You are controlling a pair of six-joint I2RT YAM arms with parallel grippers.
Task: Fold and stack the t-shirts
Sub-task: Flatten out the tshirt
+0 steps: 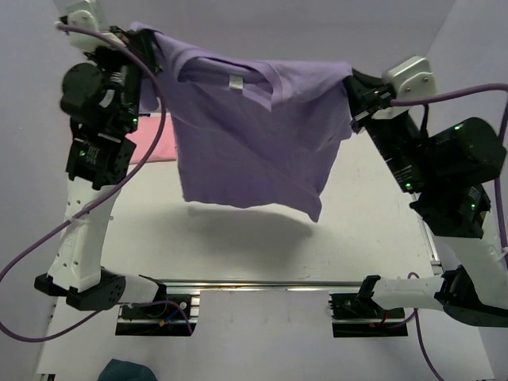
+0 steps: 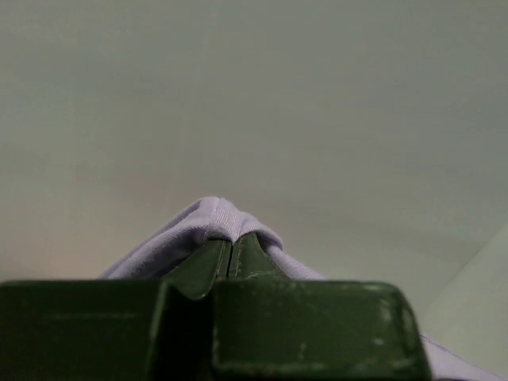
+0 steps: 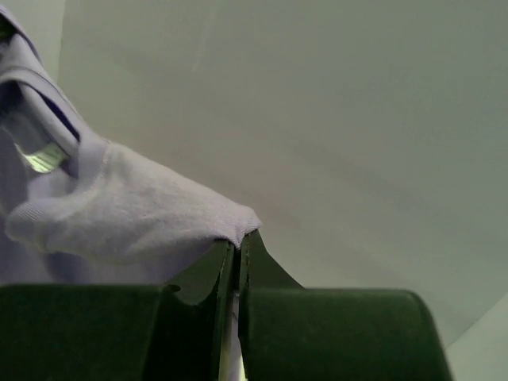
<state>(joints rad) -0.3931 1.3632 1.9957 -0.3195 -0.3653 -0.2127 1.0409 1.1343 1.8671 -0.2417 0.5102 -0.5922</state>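
The lavender-purple t-shirt [image 1: 254, 135] hangs spread in the air between both arms, its white neck label [image 1: 236, 82] facing the top camera and its hem clear of the table. My left gripper [image 1: 147, 38] is shut on the shirt's left shoulder; cloth [image 2: 202, 226] bunches over the closed fingertips [image 2: 230, 242]. My right gripper [image 1: 352, 79] is shut on the right shoulder; cloth [image 3: 135, 210] drapes left of the closed fingertips [image 3: 238, 242]. The light pink t-shirt [image 1: 147, 147] lies on the table at the left, mostly hidden behind the left arm.
The white table [image 1: 262, 238] lies under the hanging shirt, with a metal rail [image 1: 302, 283] along its near edge. White walls enclose the back and sides. A dark teal cloth [image 1: 127, 371] lies at the bottom left below the arm bases.
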